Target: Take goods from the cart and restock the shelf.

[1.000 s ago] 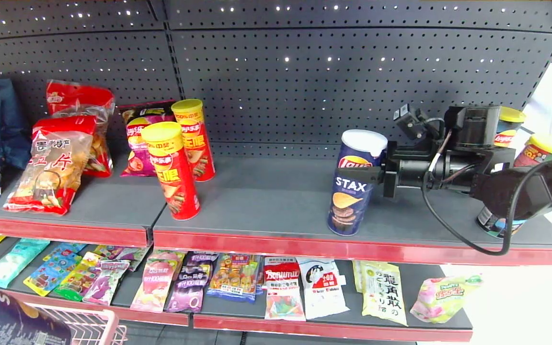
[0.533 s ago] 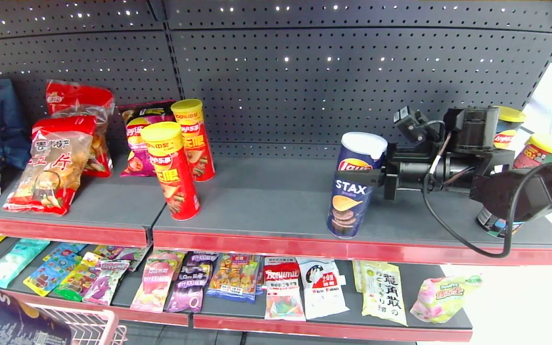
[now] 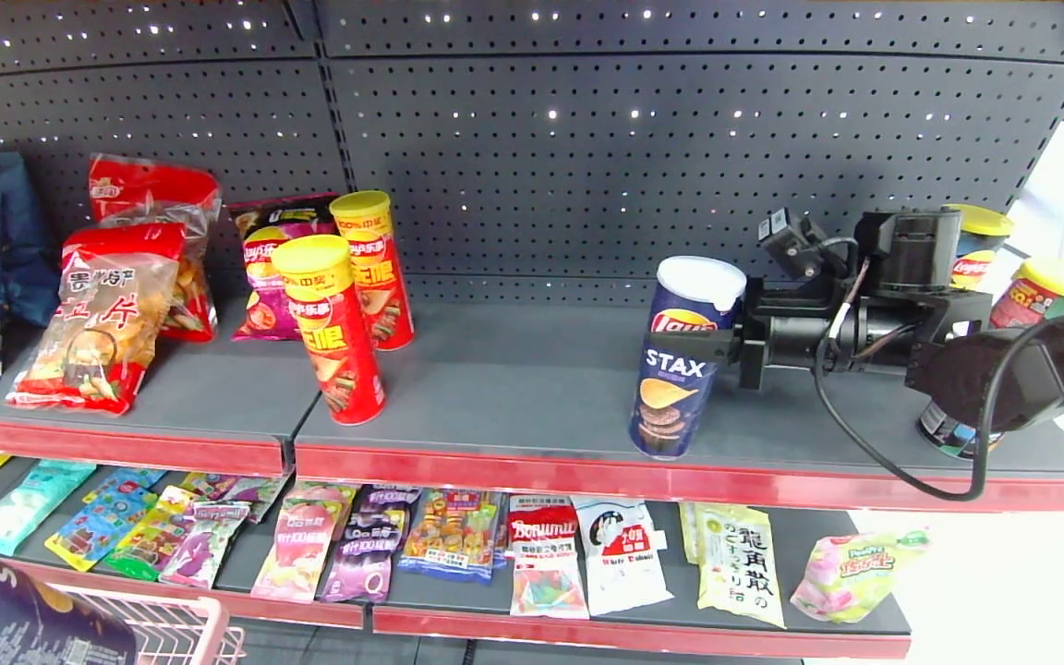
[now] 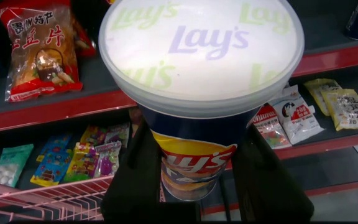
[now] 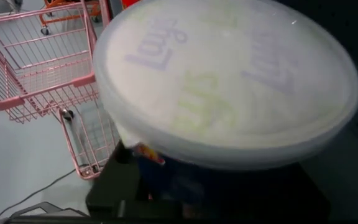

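Right gripper (image 3: 700, 344) clamps the blue can (image 3: 673, 406) from the right; can axis slightly tilted, base at the shelf (image 3: 513, 388) front. Left gripper (image 4: 201, 186) holds a second can (image 4: 201, 56).

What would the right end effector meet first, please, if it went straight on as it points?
Probably the front red can, across bare shelf; the right end effector holds the blue can, and depth is unclear.

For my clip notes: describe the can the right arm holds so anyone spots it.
Find the upper, red-edged grey shelf. Right of centre, the right end effector grips a dark blue can; its lid is white, while other cans have yellow lids.
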`<state>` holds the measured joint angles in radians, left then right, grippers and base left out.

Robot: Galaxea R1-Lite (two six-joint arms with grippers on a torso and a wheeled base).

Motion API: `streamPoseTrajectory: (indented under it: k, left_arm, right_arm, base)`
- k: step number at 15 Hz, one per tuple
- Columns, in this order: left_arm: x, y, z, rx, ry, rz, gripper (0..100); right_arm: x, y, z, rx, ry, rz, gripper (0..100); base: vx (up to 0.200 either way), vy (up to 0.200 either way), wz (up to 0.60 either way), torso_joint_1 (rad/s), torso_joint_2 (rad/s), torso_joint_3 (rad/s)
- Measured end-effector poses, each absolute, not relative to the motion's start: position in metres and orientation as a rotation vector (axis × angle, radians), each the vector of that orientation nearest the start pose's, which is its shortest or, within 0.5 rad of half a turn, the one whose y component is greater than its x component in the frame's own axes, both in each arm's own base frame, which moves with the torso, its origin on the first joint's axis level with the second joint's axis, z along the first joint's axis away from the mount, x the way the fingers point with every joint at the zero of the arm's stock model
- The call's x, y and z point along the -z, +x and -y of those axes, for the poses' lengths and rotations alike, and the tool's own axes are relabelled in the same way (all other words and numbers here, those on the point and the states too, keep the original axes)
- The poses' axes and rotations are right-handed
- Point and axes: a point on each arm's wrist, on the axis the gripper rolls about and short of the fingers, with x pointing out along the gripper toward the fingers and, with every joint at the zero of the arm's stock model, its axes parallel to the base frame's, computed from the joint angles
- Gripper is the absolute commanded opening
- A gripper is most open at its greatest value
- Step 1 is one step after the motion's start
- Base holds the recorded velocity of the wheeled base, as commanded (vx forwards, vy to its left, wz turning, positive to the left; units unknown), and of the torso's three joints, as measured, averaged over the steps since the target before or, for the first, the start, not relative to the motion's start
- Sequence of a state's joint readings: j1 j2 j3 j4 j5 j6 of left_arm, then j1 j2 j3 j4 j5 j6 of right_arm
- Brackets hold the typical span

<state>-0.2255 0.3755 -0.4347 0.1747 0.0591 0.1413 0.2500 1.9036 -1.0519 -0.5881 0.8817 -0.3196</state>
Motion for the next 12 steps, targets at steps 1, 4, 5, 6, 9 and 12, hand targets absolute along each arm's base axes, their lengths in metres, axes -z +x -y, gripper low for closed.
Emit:
streamPoseTrajectory:
  k: [1,4,5,6,9,12]
  left_arm:
    - [-0.184,-0.007,-0.003,0.174,0.157,-0.102,0]
    - [-0.183,-0.007,-0.003,0.175,0.157,-0.104,0]
    - [-0.183,-0.007,-0.003,0.175,0.157,-0.103,0]
    - [-0.183,-0.007,-0.003,0.175,0.157,-0.104,0]
    - [-0.185,-0.007,-0.003,0.175,0.157,-0.099,0]
    - [-0.185,-0.007,-0.003,0.178,0.157,-0.101,0]
  right_arm:
    - [-0.175,0.344,-0.106,-1.156,-0.200,-0.090,100]
    - [-0.173,0.344,-0.106,-1.154,-0.201,-0.094,100]
    - [-0.173,0.344,-0.106,-1.152,-0.200,-0.097,100]
    - [-0.172,0.342,-0.105,-1.151,-0.199,-0.100,100]
    - [-0.171,0.335,-0.100,-1.134,-0.192,-0.118,100]
    - [-0.170,0.326,-0.086,-1.062,-0.193,-0.144,100]
  base:
    - [0.000,0.000,0.00,0.000,0.00,0.000]
    - [0.000,0.000,0.00,0.000,0.00,0.000]
    - [0.000,0.000,0.00,0.000,0.00,0.000]
    - [0.000,0.000,0.00,0.000,0.00,0.000]
    - [0.000,0.000,0.00,0.000,0.00,0.000]
    - [0.000,0.000,0.00,0.000,0.00,0.000]
